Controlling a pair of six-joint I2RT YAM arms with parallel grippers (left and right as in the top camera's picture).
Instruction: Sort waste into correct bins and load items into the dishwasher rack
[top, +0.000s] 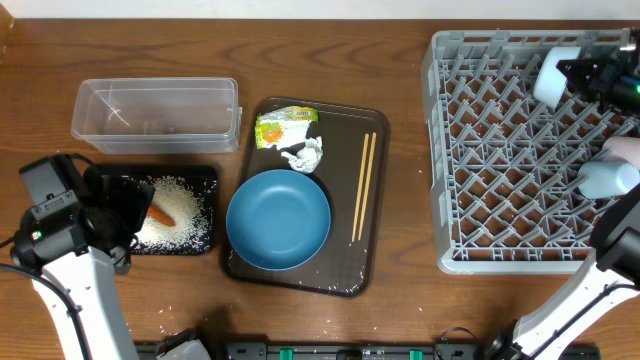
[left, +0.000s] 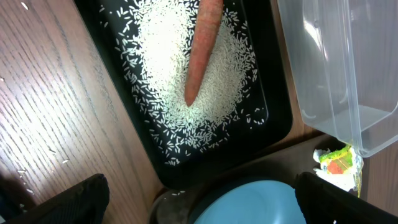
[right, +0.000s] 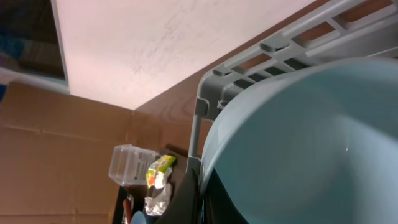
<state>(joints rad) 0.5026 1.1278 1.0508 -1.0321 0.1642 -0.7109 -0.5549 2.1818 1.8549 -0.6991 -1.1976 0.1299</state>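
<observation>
White rice (top: 180, 212) and an orange carrot (top: 162, 215) lie in the black tray (top: 205, 178). My left gripper (top: 118, 215) hangs open and empty over its near edge; in the left wrist view its fingers (left: 199, 208) straddle the blue plate (left: 249, 205), below the carrot (left: 202, 50). The plate (top: 278, 218), wrapper (top: 285, 127), tissue (top: 305, 155) and chopsticks (top: 363, 185) sit on the brown tray. My right gripper (top: 578, 72) is shut on the light-blue bowl (right: 298, 143), held on edge over the grey rack (top: 480, 150). A white cup (top: 608, 178) lies in the rack.
The clear tub (top: 155, 110) stands behind the black tray and holds nothing I can see. The brown serving tray (top: 375, 250) lies between the bins and the rack. Stray rice grains dot the wood (left: 37, 124) in front of the black tray.
</observation>
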